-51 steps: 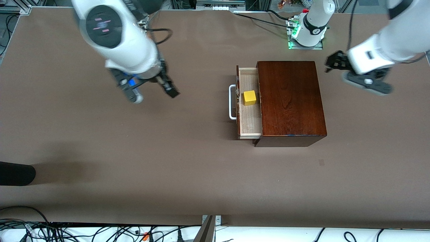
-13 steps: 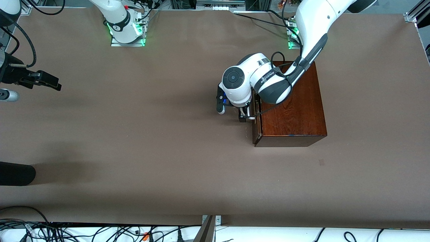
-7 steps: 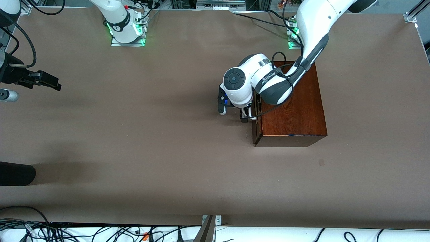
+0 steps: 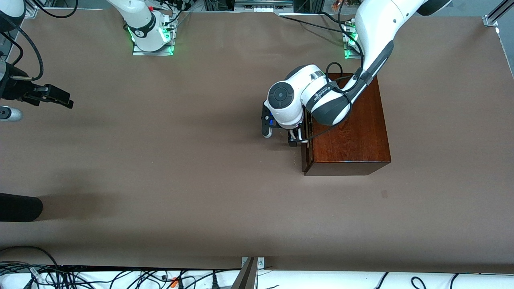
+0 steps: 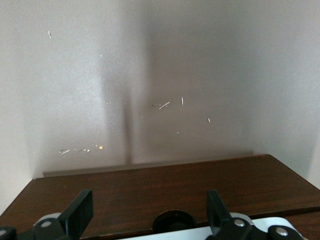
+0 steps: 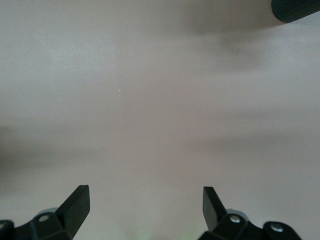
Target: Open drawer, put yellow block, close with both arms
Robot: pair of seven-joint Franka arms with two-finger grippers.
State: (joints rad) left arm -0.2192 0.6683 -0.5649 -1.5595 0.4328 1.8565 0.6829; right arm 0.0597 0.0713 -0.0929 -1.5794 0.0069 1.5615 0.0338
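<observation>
The dark reddish-brown box (image 4: 349, 128) stands toward the left arm's end of the table. Its drawer (image 4: 306, 150) sits pushed in, its front level with the box. The yellow block is hidden. My left gripper (image 4: 295, 137) is down at the drawer front, open, with the white handle (image 4: 296, 140) between its fingers. In the left wrist view the drawer front (image 5: 150, 185) and the handle's white bar (image 5: 200, 234) lie between the two black fingers of my left gripper (image 5: 148, 200). My right gripper (image 4: 56, 98) waits over bare table at the right arm's end, open and holding nothing, which the right wrist view confirms for that gripper (image 6: 145, 197).
A black rounded object (image 4: 20, 206) lies at the table's edge at the right arm's end, nearer the front camera. Cables (image 4: 120, 277) run along the front edge. Both arm bases (image 4: 150, 36) stand along the back edge with green lights.
The drawer, earlier open with the yellow block in it, is now pushed in. The left arm came to the drawer front and has edged slightly closer. The right arm withdrew to its table end.
</observation>
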